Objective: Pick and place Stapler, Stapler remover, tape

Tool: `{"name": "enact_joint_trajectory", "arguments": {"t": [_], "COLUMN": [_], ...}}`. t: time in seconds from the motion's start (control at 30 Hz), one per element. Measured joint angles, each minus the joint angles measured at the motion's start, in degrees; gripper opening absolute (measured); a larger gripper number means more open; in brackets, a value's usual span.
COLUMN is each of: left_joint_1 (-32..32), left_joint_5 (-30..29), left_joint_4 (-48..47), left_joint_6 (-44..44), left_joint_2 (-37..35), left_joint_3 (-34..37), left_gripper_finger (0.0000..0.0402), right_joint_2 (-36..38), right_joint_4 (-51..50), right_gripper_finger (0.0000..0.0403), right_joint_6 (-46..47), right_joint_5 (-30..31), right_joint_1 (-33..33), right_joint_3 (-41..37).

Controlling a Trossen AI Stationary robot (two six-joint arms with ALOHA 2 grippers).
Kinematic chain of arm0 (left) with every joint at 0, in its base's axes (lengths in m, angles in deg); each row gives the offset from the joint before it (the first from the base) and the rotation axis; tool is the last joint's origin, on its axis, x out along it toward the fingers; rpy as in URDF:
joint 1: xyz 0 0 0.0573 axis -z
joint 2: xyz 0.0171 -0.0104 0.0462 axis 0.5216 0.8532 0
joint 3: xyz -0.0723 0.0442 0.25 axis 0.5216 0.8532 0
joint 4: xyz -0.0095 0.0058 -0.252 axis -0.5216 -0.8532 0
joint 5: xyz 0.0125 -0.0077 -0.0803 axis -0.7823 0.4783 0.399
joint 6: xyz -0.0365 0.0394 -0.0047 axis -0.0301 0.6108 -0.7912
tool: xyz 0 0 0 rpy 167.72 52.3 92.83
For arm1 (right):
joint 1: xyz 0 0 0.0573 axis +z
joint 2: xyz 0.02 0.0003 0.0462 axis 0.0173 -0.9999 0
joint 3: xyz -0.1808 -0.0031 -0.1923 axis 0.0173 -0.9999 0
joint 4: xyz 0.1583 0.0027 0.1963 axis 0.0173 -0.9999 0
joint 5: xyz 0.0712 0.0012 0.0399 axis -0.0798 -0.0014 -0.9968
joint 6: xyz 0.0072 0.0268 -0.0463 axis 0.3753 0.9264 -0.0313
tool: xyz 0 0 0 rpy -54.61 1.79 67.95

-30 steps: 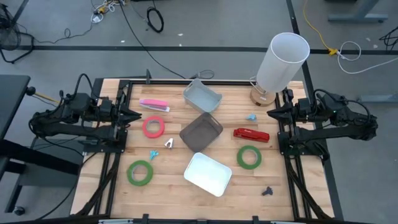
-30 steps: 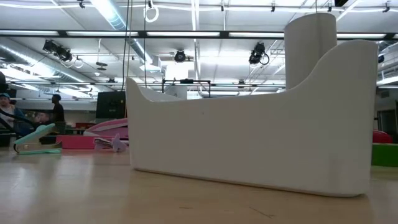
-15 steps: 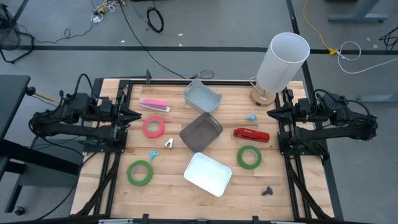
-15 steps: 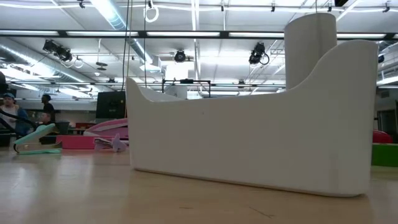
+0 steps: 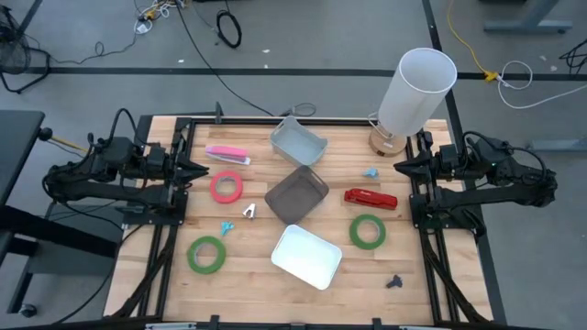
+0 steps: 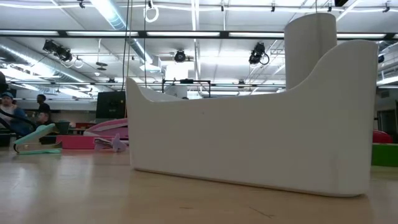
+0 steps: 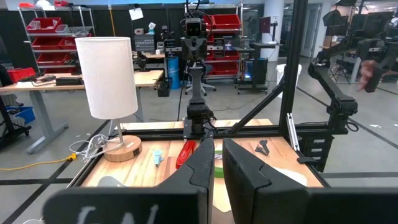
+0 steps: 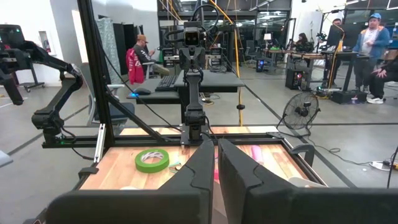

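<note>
A red stapler (image 5: 371, 197) lies right of centre and a pink stapler (image 5: 227, 154) at the far left. A red-pink tape roll (image 5: 227, 187) and two green tape rolls (image 5: 206, 254) (image 5: 367, 231) lie flat on the wood. Small staple removers rest on the table: a pale one (image 5: 249, 212), blue ones (image 5: 226, 226) (image 5: 370, 171), a dark one (image 5: 394, 281). My left gripper (image 5: 204, 170) (image 7: 217, 168) hovers shut and level over the left edge. My right gripper (image 5: 396, 167) (image 8: 215, 165) hovers shut over the right edge. Neither touches anything.
Three trays sit mid-table: a grey-blue one (image 5: 298, 141) at the back, a dark grey one (image 5: 296, 193) in the centre, a white one (image 5: 306, 256) nearest. A white-shaded lamp (image 5: 417, 92) stands at the far right corner. Black frame rails run along both side edges.
</note>
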Motion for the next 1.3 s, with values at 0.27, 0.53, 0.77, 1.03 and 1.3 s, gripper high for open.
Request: {"name": "enact_joint_trajectory", "arguments": {"t": [0.27, 0.53, 0.77, 1.03, 1.3], "left_joint_1": [0.0, -0.01, -0.01, -0.02, -0.01], "left_joint_5": [0.0, 0.0, -0.01, 0.0, -0.01], "left_joint_4": [0.02, 0.02, 0.01, 0.0, 0.0], "left_joint_6": [0.0, 0.0, 0.0, 0.0, 0.0], "left_joint_2": [0.0, 0.0, -0.01, 0.0, -0.01], "left_joint_3": [0.0, 0.0, 0.0, 0.0, 0.0], "left_gripper_finger": [0.0034, 0.0034, 0.0034, 0.0034, 0.0034], "right_joint_2": [0.01, 0.01, 0.0, -0.02, 0.0], "right_joint_4": [0.17, 0.22, -0.35, 0.2, 1.62], "right_gripper_finger": [0.0027, 0.0027, 0.0027, 0.0027, 0.0027], "right_joint_6": [0.0, 0.0, 1.18, 1.16, 1.16], "right_joint_5": [0.01, 0.01, 0.0, 0.0, 0.0], "right_joint_1": [0.0, 0.0, 0.0, 0.02, 0.02], "right_joint_3": [0.0, 0.0, 0.0, 0.02, 0.0]}}
